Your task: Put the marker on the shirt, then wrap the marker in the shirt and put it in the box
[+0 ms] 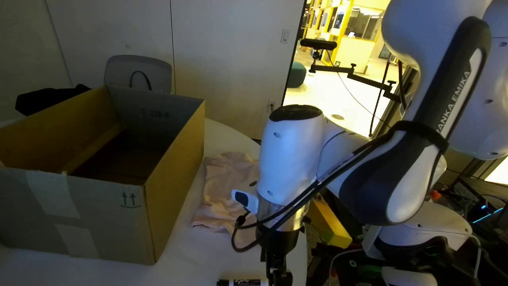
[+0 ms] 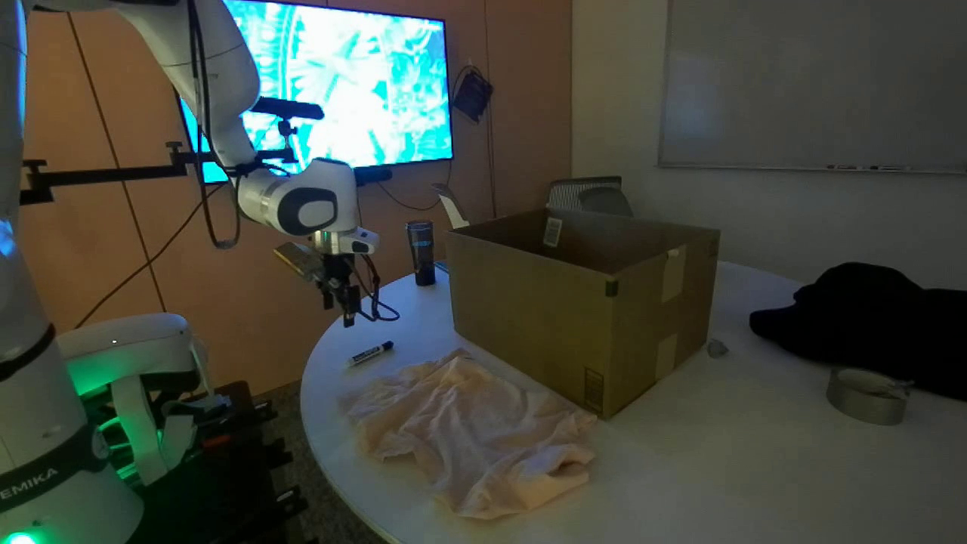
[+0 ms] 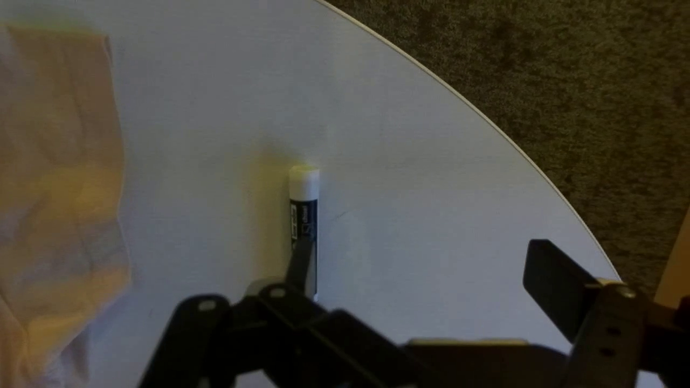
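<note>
I see the curved-edged white table [image 2: 702, 476], an open-topped cardboard box [image 2: 529, 325] standing on it. The rumpled pink shirt [image 2: 476, 438] lies just beside the box. My Robotiq gripper [image 3: 419, 258] hangs above the table, fingers [image 3: 555, 283] wide apart with only air between; the Expo marker [image 3: 304, 215] lies on the table near the shirt, one finger partly hiding it in my wrist view.

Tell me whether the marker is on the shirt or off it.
Off it: the marker lies on the table, beside the shirt; the wrist view shows a strip of table between them.
</note>
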`<state>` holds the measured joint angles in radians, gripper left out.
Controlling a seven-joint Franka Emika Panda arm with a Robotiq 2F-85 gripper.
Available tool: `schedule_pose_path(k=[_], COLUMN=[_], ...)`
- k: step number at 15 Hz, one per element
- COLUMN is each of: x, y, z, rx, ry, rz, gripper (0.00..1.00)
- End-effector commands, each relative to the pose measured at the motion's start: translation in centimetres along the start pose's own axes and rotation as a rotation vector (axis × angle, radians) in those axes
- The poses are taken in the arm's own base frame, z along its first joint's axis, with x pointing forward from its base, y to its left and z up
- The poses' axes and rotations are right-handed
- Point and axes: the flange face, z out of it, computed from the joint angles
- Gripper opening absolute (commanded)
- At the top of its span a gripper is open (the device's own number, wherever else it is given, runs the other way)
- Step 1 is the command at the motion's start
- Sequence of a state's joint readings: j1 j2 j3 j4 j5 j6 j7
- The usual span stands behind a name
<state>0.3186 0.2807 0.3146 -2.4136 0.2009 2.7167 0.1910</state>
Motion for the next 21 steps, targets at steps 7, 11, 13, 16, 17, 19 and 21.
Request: schedule_pose_path(k=[7, 11, 13, 16, 17, 19, 21], x=[1.4, 2.1, 2.4, 2.8, 2.9, 3.2, 3.4], y=[0.0, 0.3, 0.4, 0.6, 0.6, 0.9, 1.1], z=[5.0, 6.4, 6.9, 7.7, 7.9, 8.2, 8.4], rx=[-0.012, -0.021, -0.028, -0.051, -0.057, -0.067, -0.076], ry=[-0.018, -0.004, 0.0, -0.003, -0.002, -0.002, -0.004], rz=[-0.04, -0.046, -0.045, -0.045, -0.043, -0.034, -0.027], gripper=[1.0, 1.0, 1.0, 1.0, 1.0, 1.0, 1.0])
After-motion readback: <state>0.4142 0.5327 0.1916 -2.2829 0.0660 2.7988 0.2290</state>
